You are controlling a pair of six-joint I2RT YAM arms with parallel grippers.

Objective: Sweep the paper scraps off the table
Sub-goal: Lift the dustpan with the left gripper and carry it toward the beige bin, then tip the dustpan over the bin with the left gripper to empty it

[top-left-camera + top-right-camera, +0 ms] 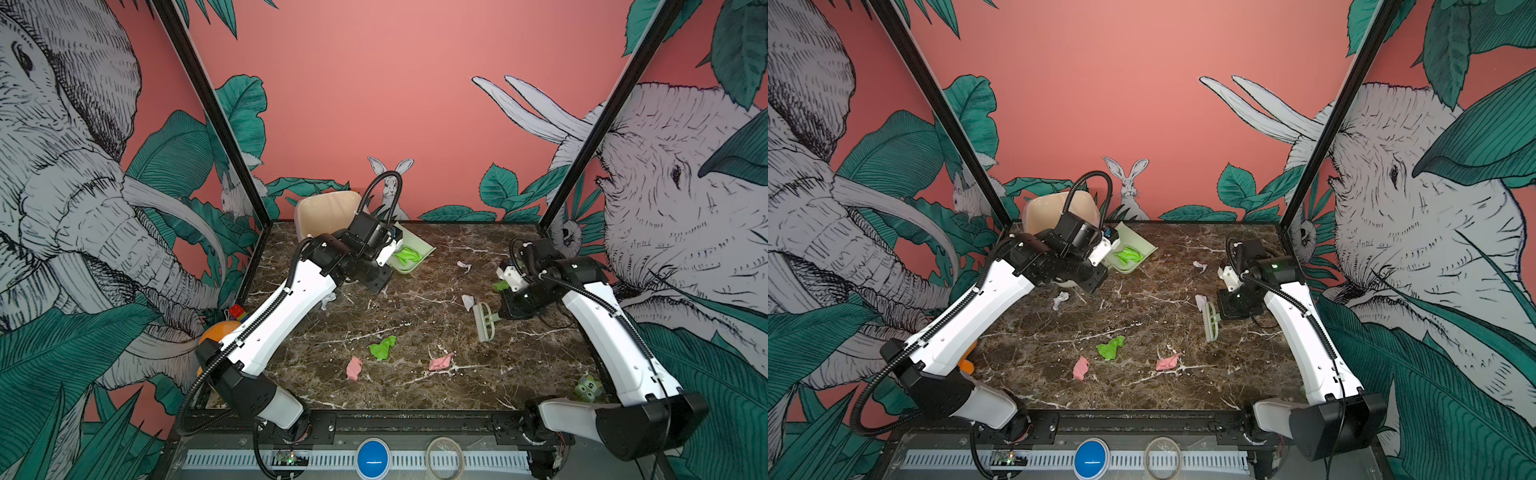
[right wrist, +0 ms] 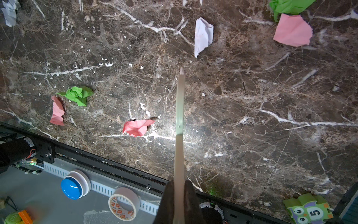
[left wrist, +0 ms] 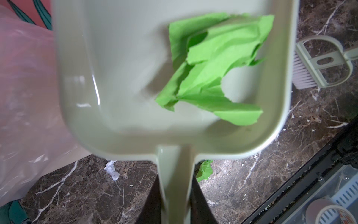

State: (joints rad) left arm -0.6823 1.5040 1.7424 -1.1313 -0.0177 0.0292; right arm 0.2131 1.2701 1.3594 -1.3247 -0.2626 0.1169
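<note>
Paper scraps: one green scrap (image 3: 213, 64) lying in dustpan (image 3: 116, 77), on side away from bin liner (image 3: 29, 87); others, green (image 1: 382, 347), pink (image 1: 354, 368), white (image 1: 467, 301), lying scattered on table (image 1: 415, 395).

Beside bin (image 1: 324, 212), left gripper (image 3: 175, 194) clamping dustpan handle; right gripper (image 2: 179, 194) pinching brush (image 1: 484, 322).

Risk: pan tipping short of bin rim, scrap sliding off onto table.

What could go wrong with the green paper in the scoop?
The dustpan is held beside the bin, not over it; tipped now, the green scrap could fall onto the table. The left gripper pinches only the thin handle, so the dustpan might twist.
</note>
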